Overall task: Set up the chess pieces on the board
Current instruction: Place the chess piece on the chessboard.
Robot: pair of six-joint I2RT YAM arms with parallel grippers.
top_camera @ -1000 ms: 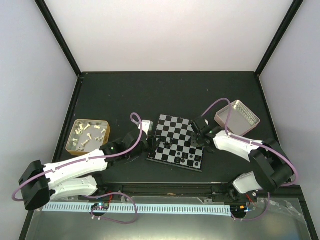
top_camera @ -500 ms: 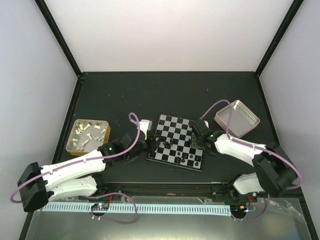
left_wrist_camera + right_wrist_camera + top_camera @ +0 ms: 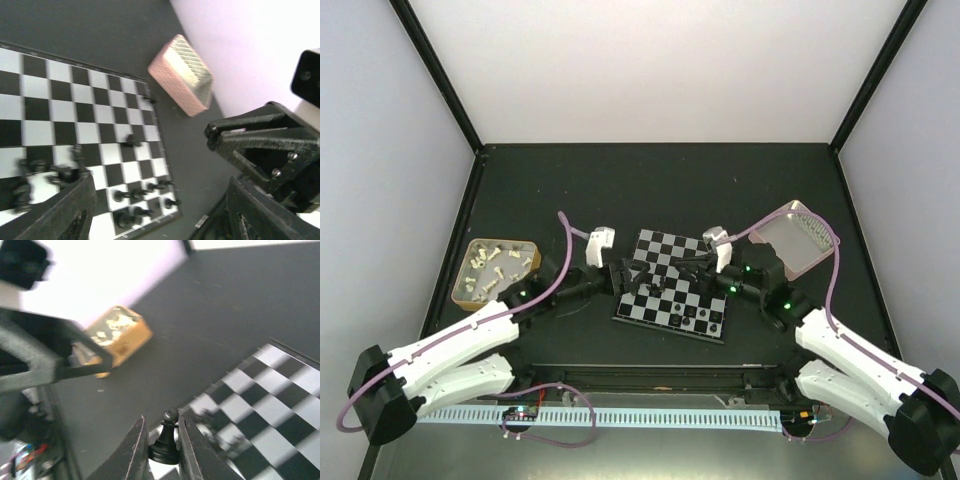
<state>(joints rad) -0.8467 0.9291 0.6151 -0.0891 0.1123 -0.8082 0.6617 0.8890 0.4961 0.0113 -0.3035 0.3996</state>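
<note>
The board lies at the table's middle, with several black chess pieces standing near its front right corner and a few more by its left side. My right gripper hovers over the board and is shut on a black pawn, held upright between its fingers. My left gripper is at the board's left edge; in the left wrist view it is open wide and empty, above the board and its pieces.
A tan wooden-rimmed tray with pale pieces sits at the left and also shows in the right wrist view. A pink-rimmed metal tray sits at the right and shows in the left wrist view. The two wrists are close together over the board.
The right arm swung its elbow to the front, and its gripper now reaches left over the board. The left arm shifted slightly up at the board's left edge.
</note>
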